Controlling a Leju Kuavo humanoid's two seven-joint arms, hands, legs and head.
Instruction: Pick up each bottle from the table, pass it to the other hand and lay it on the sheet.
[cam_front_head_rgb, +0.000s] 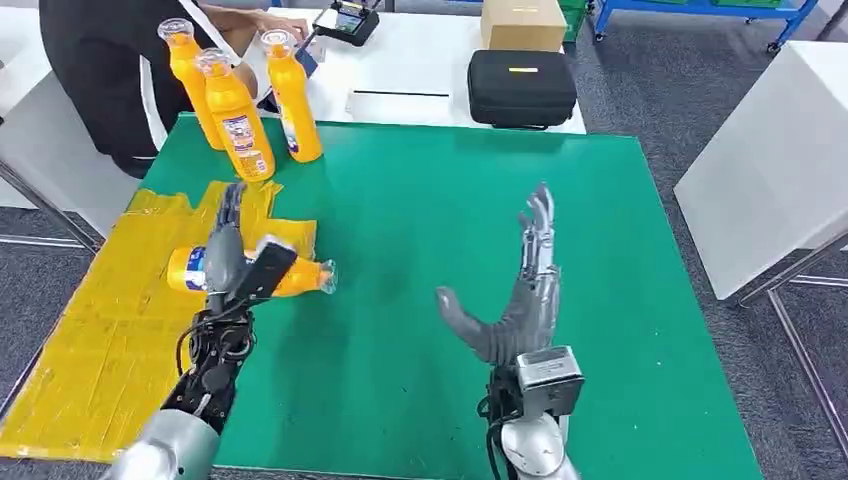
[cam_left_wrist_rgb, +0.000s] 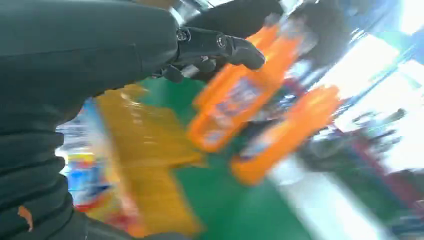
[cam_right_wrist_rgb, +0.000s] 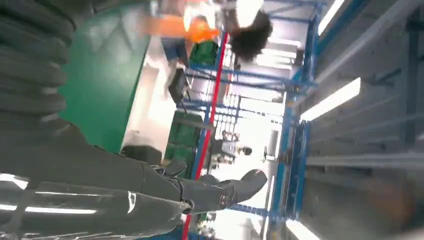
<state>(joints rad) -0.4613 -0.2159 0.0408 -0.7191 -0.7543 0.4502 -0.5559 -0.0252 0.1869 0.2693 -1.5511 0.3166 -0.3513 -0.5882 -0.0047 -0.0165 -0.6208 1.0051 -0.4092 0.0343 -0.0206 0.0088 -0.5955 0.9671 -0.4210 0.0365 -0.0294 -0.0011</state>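
Observation:
An orange bottle (cam_front_head_rgb: 300, 277) lies on its side at the right edge of the yellow sheet (cam_front_head_rgb: 100, 330), cap toward the table's middle. My left hand (cam_front_head_rgb: 232, 255) hovers right over it with fingers straight and thumb out, gripping nothing. Three more orange bottles (cam_front_head_rgb: 237, 118) stand upright at the green table's (cam_front_head_rgb: 450, 200) far left corner; the blurred left wrist view shows them as bottles (cam_left_wrist_rgb: 235, 100) ahead of my fingers (cam_left_wrist_rgb: 220, 47), beyond the sheet (cam_left_wrist_rgb: 145, 150). My right hand (cam_front_head_rgb: 525, 290) is held open and empty over the table's middle, fingers pointing away.
A person in black (cam_front_head_rgb: 100, 70) sits behind the far left corner, close to the standing bottles. A black case (cam_front_head_rgb: 520, 87) and a cardboard box (cam_front_head_rgb: 522, 22) sit on the white table behind. Another white table (cam_front_head_rgb: 770, 160) stands to the right.

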